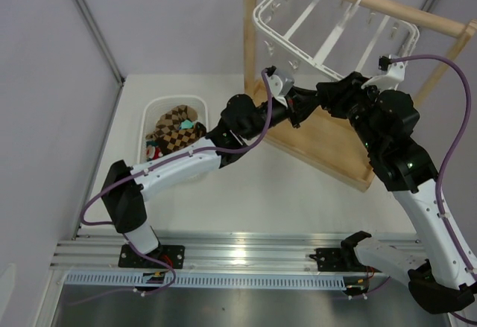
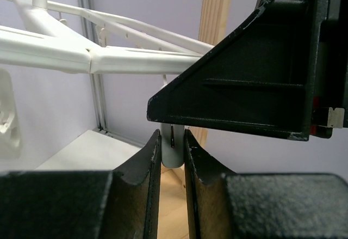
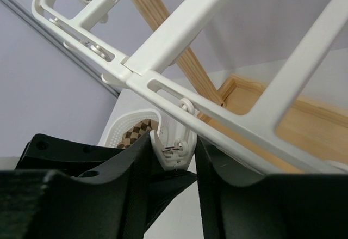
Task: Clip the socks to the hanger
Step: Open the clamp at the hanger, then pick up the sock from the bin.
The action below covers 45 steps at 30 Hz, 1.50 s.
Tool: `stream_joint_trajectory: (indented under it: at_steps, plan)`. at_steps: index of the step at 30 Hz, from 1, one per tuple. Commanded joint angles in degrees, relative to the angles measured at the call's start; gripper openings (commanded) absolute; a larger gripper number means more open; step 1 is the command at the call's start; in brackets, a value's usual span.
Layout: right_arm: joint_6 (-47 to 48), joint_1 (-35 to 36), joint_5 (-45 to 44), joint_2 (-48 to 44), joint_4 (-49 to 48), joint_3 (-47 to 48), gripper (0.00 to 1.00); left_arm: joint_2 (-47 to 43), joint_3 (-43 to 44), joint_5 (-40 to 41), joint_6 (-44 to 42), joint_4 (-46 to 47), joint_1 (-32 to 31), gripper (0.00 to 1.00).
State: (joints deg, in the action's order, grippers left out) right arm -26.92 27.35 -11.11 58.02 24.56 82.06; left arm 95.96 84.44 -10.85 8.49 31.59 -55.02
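Note:
The white hanger point(image 1: 322, 44) hangs tilted from the wooden rod, and both grippers meet under its near edge. My right gripper point(image 3: 174, 141) is closing on the sides of a small white clip point(image 3: 175, 151) with a metal ring, dangling from a hanger bar point(image 3: 179, 24). My left gripper point(image 2: 172, 141) is shut on a pale rounded tab point(image 2: 173, 151) with a dark slit, which looks like a clip's lower end. The right gripper's black body point(image 2: 261, 75) sits just above it. The socks point(image 1: 175, 127), argyle and teal, lie in the basket. No sock is in either gripper.
The white mesh basket point(image 1: 153, 111) stands at the back left. The light wooden stand has its tray base point(image 1: 328, 148) at centre right and its rod point(image 1: 417, 10) across the top. A vertical metal rail point(image 1: 89, 21) runs along the left wall.

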Motion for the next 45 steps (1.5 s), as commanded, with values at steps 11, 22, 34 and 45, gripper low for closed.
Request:
stream_joint_trajectory:
  at_steps: [11, 22, 34, 45]
  plan:
    - [1.0, -0.7, -6.5, -0.9, -4.8, -1.3, 0.00, -7.5, -4.0, -0.1, 1.2, -2.8, -2.2, 0.63]
    - [1.2, -0.8, -8.2, -2.7, -5.2, -3.7, 0.00, -20.5, -10.0, 25.5, 11.9, -39.7, 1.1, 1.00]
    - [2.7, -0.4, -4.5, -2.5, -5.4, -4.1, 0.00, -13.9, -13.0, 27.1, 23.4, -65.9, 25.7, 0.95]
    - [3.0, -0.3, -2.4, -2.6, -5.9, -5.9, 0.00, -12.5, -20.4, 30.5, 34.3, -63.3, 35.1, 0.80]
